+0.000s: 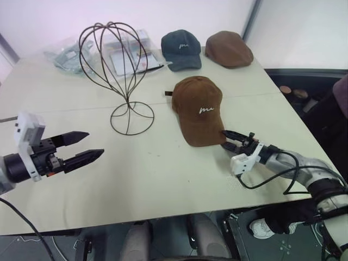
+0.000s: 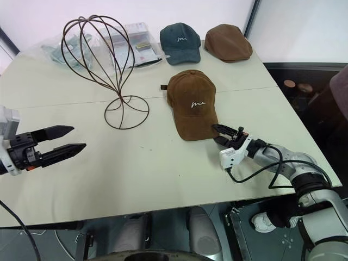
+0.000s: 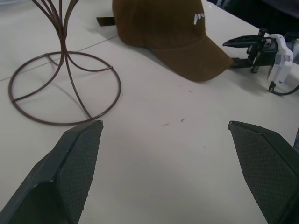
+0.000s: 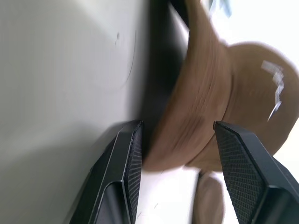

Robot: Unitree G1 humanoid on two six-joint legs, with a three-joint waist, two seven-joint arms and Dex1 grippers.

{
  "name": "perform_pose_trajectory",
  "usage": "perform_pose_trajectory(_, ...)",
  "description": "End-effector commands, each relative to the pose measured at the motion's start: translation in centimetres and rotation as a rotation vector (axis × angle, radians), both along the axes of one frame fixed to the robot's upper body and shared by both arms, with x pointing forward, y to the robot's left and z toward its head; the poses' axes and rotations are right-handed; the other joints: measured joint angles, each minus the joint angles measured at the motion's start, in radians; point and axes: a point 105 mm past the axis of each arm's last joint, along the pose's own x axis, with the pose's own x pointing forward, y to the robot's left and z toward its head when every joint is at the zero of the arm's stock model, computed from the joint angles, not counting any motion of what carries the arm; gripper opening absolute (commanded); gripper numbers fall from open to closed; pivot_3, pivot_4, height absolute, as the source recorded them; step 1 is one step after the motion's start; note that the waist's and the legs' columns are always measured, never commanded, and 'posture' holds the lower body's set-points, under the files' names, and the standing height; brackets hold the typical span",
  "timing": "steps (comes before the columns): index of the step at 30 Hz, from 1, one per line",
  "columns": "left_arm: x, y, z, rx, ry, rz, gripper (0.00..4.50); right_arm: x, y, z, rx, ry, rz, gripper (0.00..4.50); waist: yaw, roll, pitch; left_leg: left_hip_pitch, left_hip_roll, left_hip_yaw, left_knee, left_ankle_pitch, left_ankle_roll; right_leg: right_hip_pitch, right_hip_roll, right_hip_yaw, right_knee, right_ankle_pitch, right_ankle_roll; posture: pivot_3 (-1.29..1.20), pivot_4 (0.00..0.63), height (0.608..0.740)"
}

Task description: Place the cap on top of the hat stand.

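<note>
The brown cap (image 1: 198, 109) with white script lies flat in the middle of the table (image 1: 163, 179), brim toward me. My right gripper (image 1: 224, 138) is level at the brim's right edge and open. In the right wrist view the brim (image 4: 187, 116) lies between the two fingers (image 4: 126, 158) without being clamped. The dark wire hat stand (image 1: 113, 60) is upright to the left of the cap, with its round base (image 3: 63, 88) on the table. My left gripper (image 1: 94, 143) hovers open and holds nothing at the near left, pointing toward the cap.
A dark blue-grey cap (image 1: 182, 49) and a plain brown flat cap (image 1: 228, 49) lie at the far edge behind the brown cap. Clear plastic bags (image 1: 68, 54) and packets (image 1: 130, 57) sit behind the stand. The table's right edge drops off just past my right arm.
</note>
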Motion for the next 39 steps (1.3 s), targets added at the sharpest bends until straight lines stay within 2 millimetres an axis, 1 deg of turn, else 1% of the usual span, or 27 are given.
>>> perform_pose_trajectory(1, -0.1, -0.2, 0.8, 0.008, -0.036, -0.006, 4.50, 0.1, 1.0, 0.3, -0.007, -0.065, 0.084, 2.39, -0.001, -0.001, 0.000, 0.000, 0.000, 0.000, 0.000, 0.000, 0.000, 0.000, 0.000, 0.000, 0.000, 0.000, 0.000, 0.00, 0.150, 0.740)
perform_pose_trajectory(6, -0.4, 0.0, 1.0, 0.012, -0.041, 0.012, 4.50, 0.7, 1.5, 0.3, -0.012, -0.095, 0.115, 2.39, -0.008, -0.005, -0.003, 0.000, 0.000, 0.000, 0.000, 0.000, 0.000, 0.001, 0.000, 0.000, 0.000, 0.000, 0.000, 0.00, 0.150, 0.740)
perform_pose_trajectory(7, -0.4, 0.1, 1.0, 0.014, -0.041, 0.020, 4.50, 0.9, 1.6, 0.2, -0.011, -0.099, 0.117, 2.15, -0.011, -0.006, -0.004, 0.000, 0.000, 0.000, 0.000, 0.000, 0.000, 0.001, 0.000, 0.000, 0.000, 0.000, -0.001, 0.00, 0.150, 0.740)
perform_pose_trajectory(9, -0.5, 0.2, 1.0, 0.017, -0.041, 0.030, 4.50, 1.0, 1.7, 0.0, -0.005, -0.100, 0.120, 1.46, -0.019, -0.008, -0.005, 0.001, 0.000, -0.001, 0.000, 0.000, 0.000, 0.002, 0.000, 0.000, 0.000, 0.000, -0.001, 0.00, 0.150, 0.740)
perform_pose_trajectory(11, -0.6, 0.4, 1.0, 0.020, -0.043, 0.039, 4.50, 1.1, 1.8, -0.1, 0.005, -0.098, 0.120, 0.47, -0.027, -0.010, -0.006, 0.002, 0.000, -0.001, 0.000, 0.000, 0.000, 0.003, 0.000, 0.000, 0.000, 0.000, -0.001, 0.00, 0.150, 0.740)
perform_pose_trajectory(12, -0.7, 0.5, 1.0, 0.021, -0.045, 0.047, 4.50, 1.1, 1.8, -0.2, 0.013, -0.098, 0.115, 0.04, -0.029, -0.010, -0.006, 0.004, 0.000, -0.001, 0.000, 0.000, 0.000, 0.005, 0.000, 0.000, 0.000, 0.000, -0.001, 0.00, 0.150, 0.740)
perform_pose_trajectory(15, -0.8, 0.7, 1.1, 0.022, -0.047, 0.061, 4.50, 1.3, 2.0, -0.3, 0.032, -0.106, 0.105, 0.04, -0.028, -0.011, -0.005, 0.016, 0.000, -0.001, -0.002, 0.000, 0.000, 0.015, 0.000, 0.000, -0.001, 0.000, 0.000, 0.00, 0.150, 0.740)
perform_pose_trajectory(17, -0.8, 0.8, 1.1, 0.022, -0.048, 0.065, 4.50, 1.4, 2.2, -0.4, 0.049, -0.103, 0.098, 0.04, -0.029, -0.011, -0.005, 0.017, 0.000, -0.002, -0.003, 0.000, 0.000, 0.016, 0.000, 0.000, -0.001, -0.002, 0.002, 0.00, 0.150, 0.740)
perform_pose_trajectory(20, -0.8, 0.9, 1.1, 0.023, -0.049, 0.070, 4.50, 2.2, 2.0, 0.3, 0.168, -0.078, 0.014, 0.04, -0.030, -0.011, -0.006, 0.018, 0.000, -0.002, -0.003, 0.000, 0.000, 0.018, 0.000, 0.000, -0.001, -0.003, 0.004, 0.00, 0.150, 0.740)
perform_pose_trajectory(22, -0.7, 0.9, 1.1, 0.025, -0.051, 0.073, 4.50, 3.4, 1.5, 1.6, 0.295, -0.076, -0.084, 0.04, -0.030, -0.012, -0.005, 0.018, 0.000, -0.002, -0.003, 0.000, 0.000, 0.018, 0.000, 0.000, -0.002, -0.003, 0.003, 0.00, 0.150, 0.740)
perform_pose_trajectory(24, -0.7, 0.9, 1.3, 0.026, -0.054, 0.071, 4.50, 4.6, 1.0, 3.8, 0.431, -0.105, -0.169, 0.04, -0.029, -0.011, -0.005, 0.017, 0.000, -0.002, -0.003, 0.000, 0.000, 0.018, 0.000, 0.000, -0.001, -0.002, 0.003, 0.00, 0.150, 0.740)
perform_pose_trajectory(26, -0.6, 0.9, 1.6, 0.023, -0.059, 0.067, 4.50, 5.4, 0.6, 5.6, 0.530, -0.130, -0.224, 0.04, -0.027, -0.010, -0.004, 0.017, 0.000, -0.002, -0.003, 0.000, 0.000, 0.017, 0.000, 0.000, -0.002, -0.001, 0.001, 0.00, 0.150, 0.740)
perform_pose_trajectory(28, -0.6, 1.1, 2.1, 0.020, -0.066, 0.063, 4.50, 6.0, 0.2, 8.0, 0.602, -0.182, -0.259, 0.04, -0.022, -0.010, -0.003, 0.016, 0.000, -0.002, -0.003, 0.000, 0.000, 0.017, 0.000, 0.000, -0.002, -0.001, 0.001, 0.00, 0.150, 0.740)
perform_pose_trajectory(31, -0.2, 1.5, 2.9, 0.025, -0.087, 0.063, 4.50, 6.8, -0.7, 12.7, 0.704, -0.288, -0.300, 0.04, -0.021, -0.008, 0.000, 0.016, 0.000, -0.003, -0.003, 0.000, 0.000, 0.016, 0.001, 0.000, -0.002, -0.001, 0.001, 0.00, 0.150, 0.740)
perform_pose_trajectory(32, 0.0, 1.8, 3.5, 0.019, -0.105, 0.068, 4.50, 6.9, -0.9, 14.5, 0.739, -0.329, -0.303, 0.04, -0.021, -0.007, 0.000, 0.015, 0.000, -0.003, -0.003, 0.000, 0.000, 0.015, 0.001, 0.000, -0.002, -0.002, 0.002, 0.00, 0.150, 0.740)
perform_pose_trajectory(33, 0.1, 1.9, 3.8, 0.013, -0.117, 0.072, 4.50, 6.9, -1.0, 15.7, 0.761, -0.351, -0.305, 0.04, -0.021, -0.007, 0.001, 0.015, 0.000, -0.003, -0.003, 0.000, 0.000, 0.015, 0.001, 0.000, -0.002, -0.003, 0.004, 0.00, 0.150, 0.740)
perform_pose_trajectory(35, 0.6, 2.6, 5.9, -0.024, -0.181, 0.090, 4.50, 6.6, -0.6, 19.3, 0.796, -0.422, -0.269, 0.04, -0.022, -0.006, 0.003, 0.015, 0.000, -0.002, -0.005, 0.000, 0.000, 0.014, 0.001, 0.000, -0.002, -0.003, 0.004, 0.00, 0.150, 0.740)
perform_pose_trajectory(39, 0.8, 3.5, 9.0, -0.065, -0.276, 0.105, 4.50, 5.6, 0.9, 24.6, 0.883, -0.499, -0.188, 0.04, -0.025, -0.006, 0.003, 0.014, 0.000, -0.003, -0.010, 0.000, 0.000, 0.011, 0.001, 0.000, -0.002, -0.003, 0.004, 0.00, 0.150, 0.740)
